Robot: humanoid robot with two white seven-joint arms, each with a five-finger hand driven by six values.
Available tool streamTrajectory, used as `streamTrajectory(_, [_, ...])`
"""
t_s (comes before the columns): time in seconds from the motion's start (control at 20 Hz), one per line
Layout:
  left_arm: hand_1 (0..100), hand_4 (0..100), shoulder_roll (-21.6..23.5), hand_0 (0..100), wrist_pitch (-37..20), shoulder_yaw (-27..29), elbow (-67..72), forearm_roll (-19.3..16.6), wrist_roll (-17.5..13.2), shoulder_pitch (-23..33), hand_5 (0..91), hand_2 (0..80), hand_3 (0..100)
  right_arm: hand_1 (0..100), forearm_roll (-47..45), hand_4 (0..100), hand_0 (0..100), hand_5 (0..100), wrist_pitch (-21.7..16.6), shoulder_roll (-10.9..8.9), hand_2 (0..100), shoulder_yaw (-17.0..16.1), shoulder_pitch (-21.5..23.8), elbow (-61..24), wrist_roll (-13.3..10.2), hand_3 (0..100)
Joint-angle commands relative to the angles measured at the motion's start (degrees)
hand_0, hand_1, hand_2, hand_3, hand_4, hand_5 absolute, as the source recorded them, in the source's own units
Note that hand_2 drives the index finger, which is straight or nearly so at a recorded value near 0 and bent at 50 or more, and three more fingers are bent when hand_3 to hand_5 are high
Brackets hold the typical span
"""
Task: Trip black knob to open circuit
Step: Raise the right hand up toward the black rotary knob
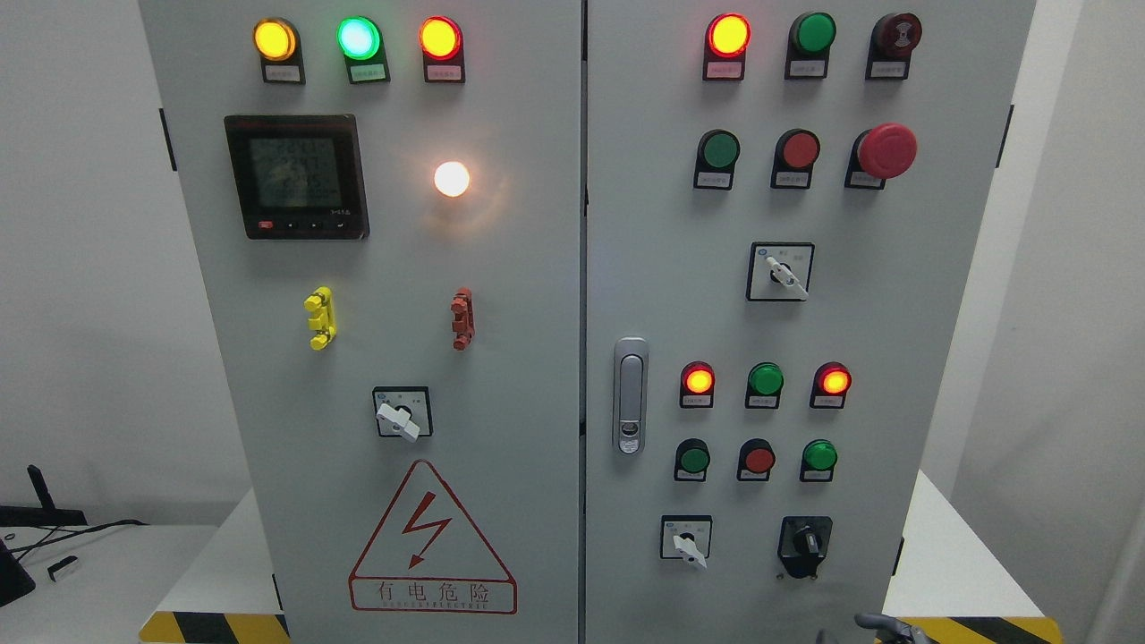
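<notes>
Black knob (805, 543) sits beside a white selector switch (687, 542), so the barely visible right hand (881, 626), grip state unclear, risks turning the wrong one.

Only a sliver of the robot shows, at six o'clock toward five along the bottom edge: a hand (886, 629) of dark grey, curved, glossy metal-like segments, rounded at the tips. Its arm is cropped out, so neither side nor finer detail can be told.
</notes>
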Motion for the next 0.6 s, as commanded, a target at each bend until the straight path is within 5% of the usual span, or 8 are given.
streamTrajectory(0.0, [39, 0, -0.1, 12, 0.0, 0.0, 0.0, -1.8, 0.0, 0.0, 0.0, 0.0, 0, 75, 0.1, 81, 26, 91, 0.1, 0.98, 43, 0.8, -2.4, 3.0, 0.0, 78])
streamTrajectory(0.55, [39, 0, 0.0, 12, 0.0, 0.0, 0.0, -1.8, 0.0, 0.0, 0.0, 0.0, 0, 75, 0.1, 80, 25, 91, 1.3, 0.98, 43, -0.7, -5.7, 5.4, -0.1, 78])
